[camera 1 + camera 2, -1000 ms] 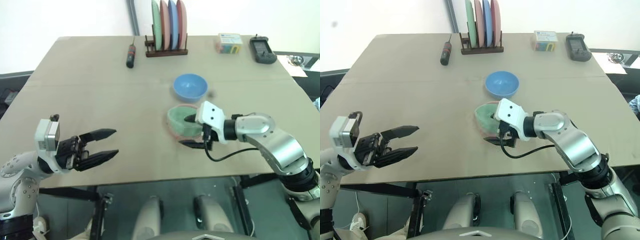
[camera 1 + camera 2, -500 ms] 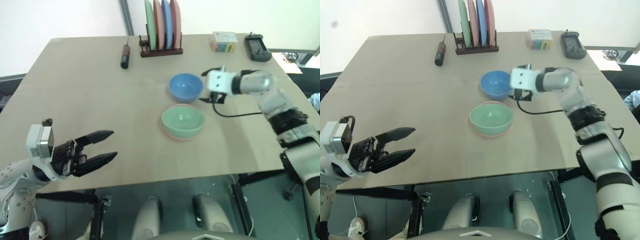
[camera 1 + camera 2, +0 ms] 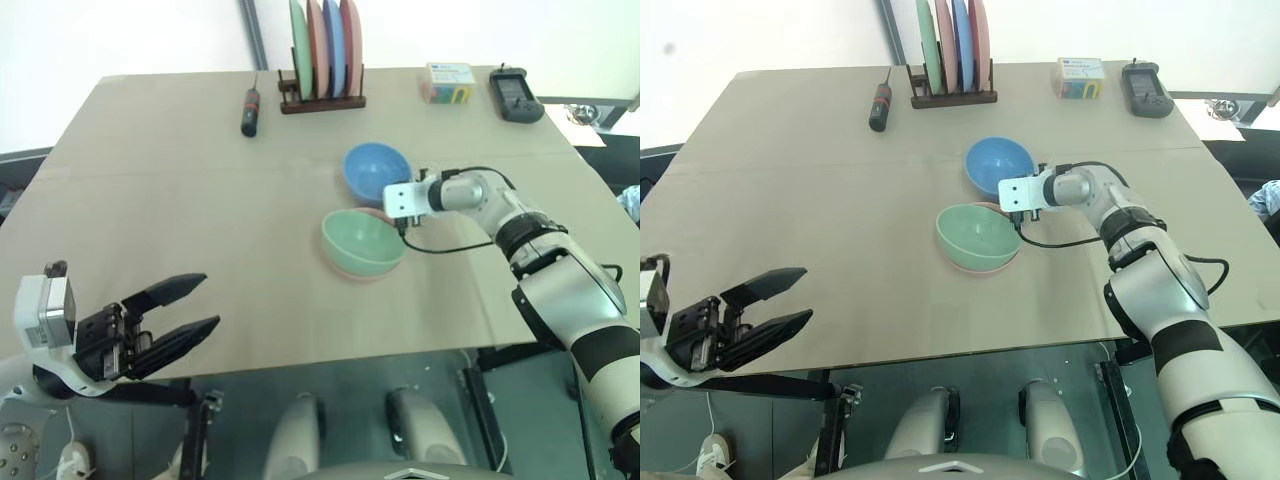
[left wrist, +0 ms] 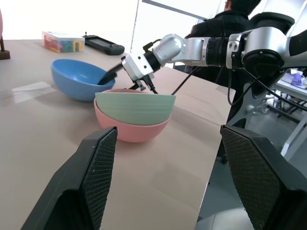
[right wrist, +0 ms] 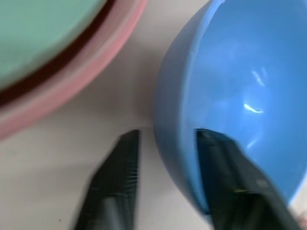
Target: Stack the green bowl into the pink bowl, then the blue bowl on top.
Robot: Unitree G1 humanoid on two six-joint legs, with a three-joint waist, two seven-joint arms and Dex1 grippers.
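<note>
While the green bowl (image 3: 364, 241) sits inside the pink bowl (image 4: 132, 128) near the middle of the bench (image 3: 160, 200), the blue bowl (image 3: 377, 172) rests just behind them, tipped a little. The two bowls in the stack sit very near the blue one.

The right pincer (image 5: 165, 187) is at the rim of the blue bowl. One finger (image 5: 228, 177) is inside the bowl and the other finger (image 5: 117, 179) is outside, against its wall. The fingers look partly closed around the rim, but you cannot tell if they squeeze it.

The left pincer (image 3: 187, 310) hangs by the near left edge of the bench, well apart from the bowls. Its two black fingers are spread wide and hold nothing.

A rack of plates (image 3: 322, 55), a screwdriver (image 3: 248, 110) and a small box (image 3: 448, 83) are at the far side.
</note>
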